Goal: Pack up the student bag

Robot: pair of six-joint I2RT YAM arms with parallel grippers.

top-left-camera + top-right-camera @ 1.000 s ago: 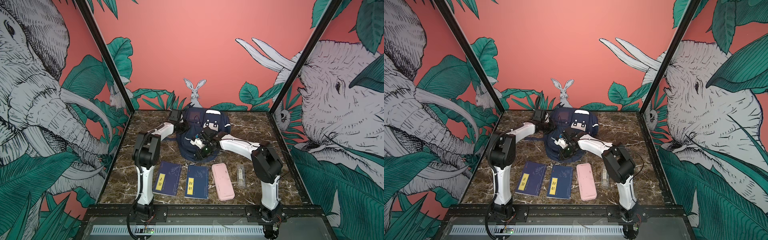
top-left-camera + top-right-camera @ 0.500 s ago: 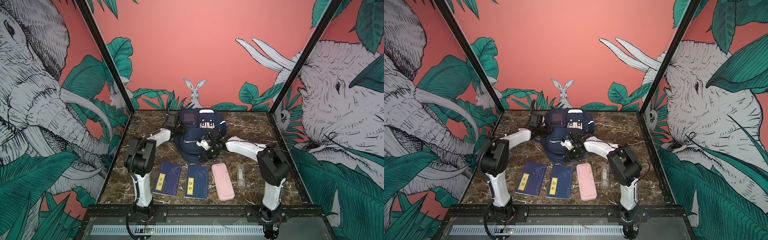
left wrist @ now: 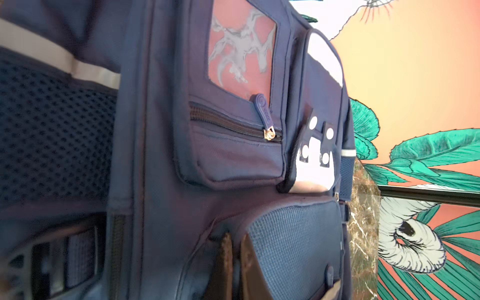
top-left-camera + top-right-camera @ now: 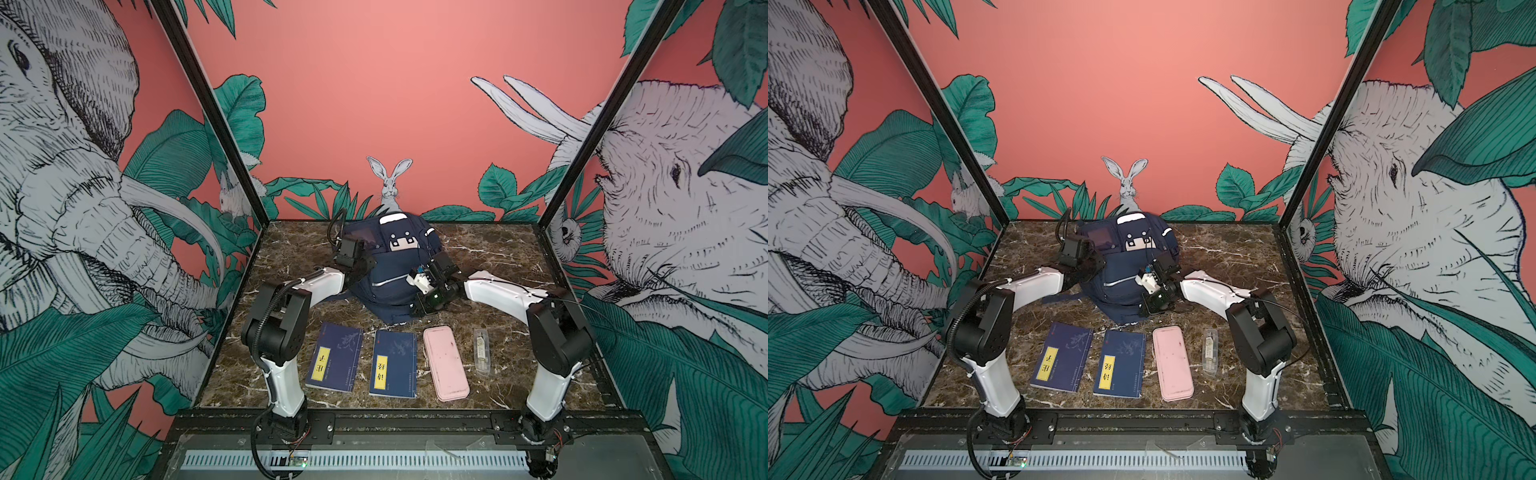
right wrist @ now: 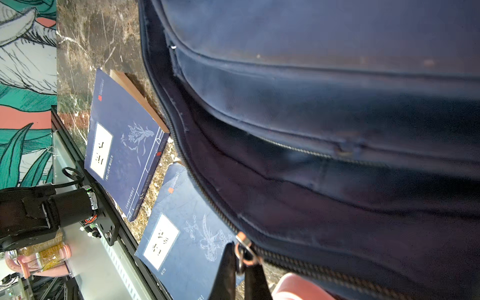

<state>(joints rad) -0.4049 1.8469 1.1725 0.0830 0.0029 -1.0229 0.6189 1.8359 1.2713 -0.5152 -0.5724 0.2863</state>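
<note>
The navy student bag [image 4: 388, 270] [image 4: 1121, 270] stands slumped at the back middle of the marble table, its front pocket with the grey stripe toward me. My left gripper [image 4: 366, 266] presses into the bag's left side. In the left wrist view this gripper [image 3: 235, 249] is shut on a fold of the bag's fabric [image 3: 233, 161] next to a mesh pocket. My right gripper [image 4: 414, 308] is at the bag's lower right edge. In the right wrist view it [image 5: 240, 255] is shut on the metal zipper pull [image 5: 244, 249] of the bag [image 5: 337, 104]; the zipper stands partly open.
In front of the bag lie two navy books with yellow labels [image 4: 334, 357] [image 4: 394, 363], a pink pencil case [image 4: 445, 363] and a small clear case [image 4: 481, 351]. The cell's walls close the table on the left, right and back.
The bag has been pulled more upright and bunched, its top shifting left. The right gripper has moved a little right along the bag's lower edge. The left elbow has swung outward.
</note>
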